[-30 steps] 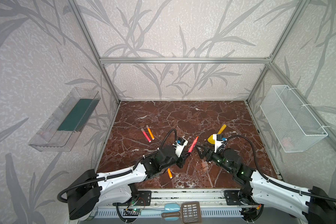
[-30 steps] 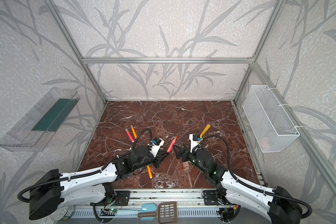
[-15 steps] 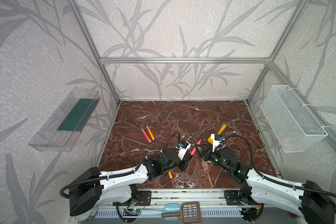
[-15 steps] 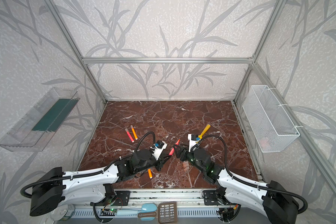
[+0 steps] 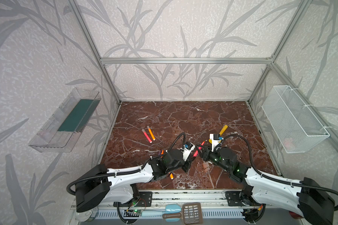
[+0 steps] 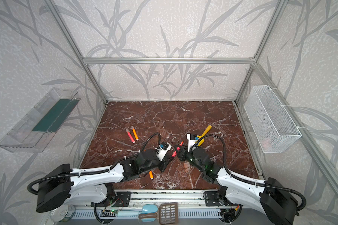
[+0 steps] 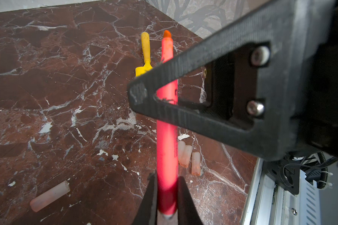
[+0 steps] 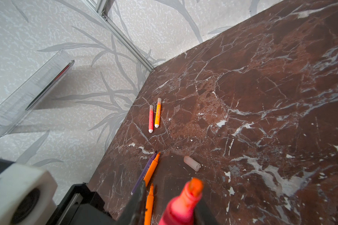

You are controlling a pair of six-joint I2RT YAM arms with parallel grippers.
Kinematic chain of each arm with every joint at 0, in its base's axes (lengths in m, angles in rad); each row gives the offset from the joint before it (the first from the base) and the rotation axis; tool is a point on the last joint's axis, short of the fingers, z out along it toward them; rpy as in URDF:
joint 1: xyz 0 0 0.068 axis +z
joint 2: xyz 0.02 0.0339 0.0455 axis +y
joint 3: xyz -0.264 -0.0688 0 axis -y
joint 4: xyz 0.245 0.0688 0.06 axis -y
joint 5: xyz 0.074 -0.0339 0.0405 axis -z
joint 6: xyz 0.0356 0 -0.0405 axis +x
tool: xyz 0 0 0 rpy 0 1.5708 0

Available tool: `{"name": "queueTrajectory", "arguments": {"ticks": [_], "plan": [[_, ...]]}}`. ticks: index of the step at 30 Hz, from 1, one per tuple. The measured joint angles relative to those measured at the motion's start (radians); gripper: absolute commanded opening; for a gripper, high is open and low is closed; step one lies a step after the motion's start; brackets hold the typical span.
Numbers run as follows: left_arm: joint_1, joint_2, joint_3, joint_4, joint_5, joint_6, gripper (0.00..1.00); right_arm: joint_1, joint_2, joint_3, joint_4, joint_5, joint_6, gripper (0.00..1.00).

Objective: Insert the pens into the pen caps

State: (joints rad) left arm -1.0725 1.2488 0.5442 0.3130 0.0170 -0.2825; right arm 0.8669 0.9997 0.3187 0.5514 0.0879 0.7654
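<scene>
My left gripper [image 7: 167,194] is shut on the tail of a red-pink pen [image 7: 167,152], held above the table [image 5: 183,116] in both top views [image 5: 196,153] [image 6: 175,153]. My right gripper [image 8: 172,194] stands open around the pen's tip end [image 8: 181,206]. One finger is against the pen and a narrow gap shows at the other. Three pen caps [image 7: 186,155] lie together under the pen, and a single cap [image 8: 192,163] lies apart. Purple [image 8: 144,173] and orange [image 8: 152,167] pens lie uncapped, with another orange pen [image 8: 149,202] beside them.
A red pen [image 5: 146,135] and an orange pen [image 5: 151,133], both capped, lie side by side left of centre. A yellow spatula [image 5: 222,130] lies behind the right wrist. A wire basket [image 5: 295,118] hangs on the right wall and a clear tray [image 5: 66,120] on the left.
My right gripper has moved in around the pen's tip end and its jaws have narrowed. My left gripper has lowered the pen slightly and kept its hold.
</scene>
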Motion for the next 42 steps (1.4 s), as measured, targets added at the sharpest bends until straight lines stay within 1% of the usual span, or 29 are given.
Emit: {"name": "queueTrajectory", "arguments": {"ticks": [2,4,6,9,12,15,18,25,28,29,31,34,36,37,42], "plan": [[0.000,0.008,0.002,0.005,0.002,0.001,0.00,-0.001,0.000,0.000,-0.003,0.000,0.001,0.17],[0.000,0.018,0.002,0.010,0.002,0.003,0.01,0.000,0.000,0.011,-0.003,-0.013,0.009,0.11],[0.000,0.020,0.003,0.017,-0.002,0.003,0.11,0.002,0.001,0.013,-0.003,-0.012,0.004,0.08],[0.000,0.029,0.004,0.026,-0.010,0.006,0.29,0.001,0.004,0.013,-0.001,-0.014,0.005,0.04],[0.000,0.044,0.006,0.041,-0.019,0.012,0.42,0.001,0.020,0.013,0.003,-0.027,0.009,0.01],[0.000,0.053,0.006,0.048,-0.028,0.015,0.49,0.002,0.047,0.016,0.007,-0.046,0.013,0.00],[0.000,0.068,0.006,0.068,-0.043,0.020,0.52,0.006,0.080,0.022,0.026,-0.064,0.020,0.00],[0.000,0.104,0.007,0.098,-0.063,0.021,0.54,0.027,0.111,0.043,0.039,-0.074,0.028,0.00],[0.000,0.115,0.007,0.126,-0.072,0.020,0.52,0.035,0.112,0.045,0.050,-0.074,0.028,0.00],[0.000,0.119,0.007,0.135,-0.072,0.021,0.50,0.037,0.113,0.045,0.050,-0.074,0.028,0.00],[0.000,0.124,0.007,0.148,-0.072,0.019,0.40,0.041,0.113,0.045,0.050,-0.074,0.028,0.00],[0.000,0.124,0.007,0.153,-0.072,0.021,0.33,0.047,0.113,0.045,0.050,-0.073,0.028,0.00],[0.000,0.124,0.007,0.153,-0.074,0.020,0.26,0.049,0.113,0.045,0.050,-0.070,0.028,0.00],[0.000,0.123,0.006,0.154,-0.076,0.021,0.24,0.050,0.113,0.045,0.050,-0.070,0.028,0.00],[0.000,0.119,-0.001,0.174,-0.080,0.019,0.24,0.051,0.113,0.045,0.051,-0.055,0.028,0.00]]}}
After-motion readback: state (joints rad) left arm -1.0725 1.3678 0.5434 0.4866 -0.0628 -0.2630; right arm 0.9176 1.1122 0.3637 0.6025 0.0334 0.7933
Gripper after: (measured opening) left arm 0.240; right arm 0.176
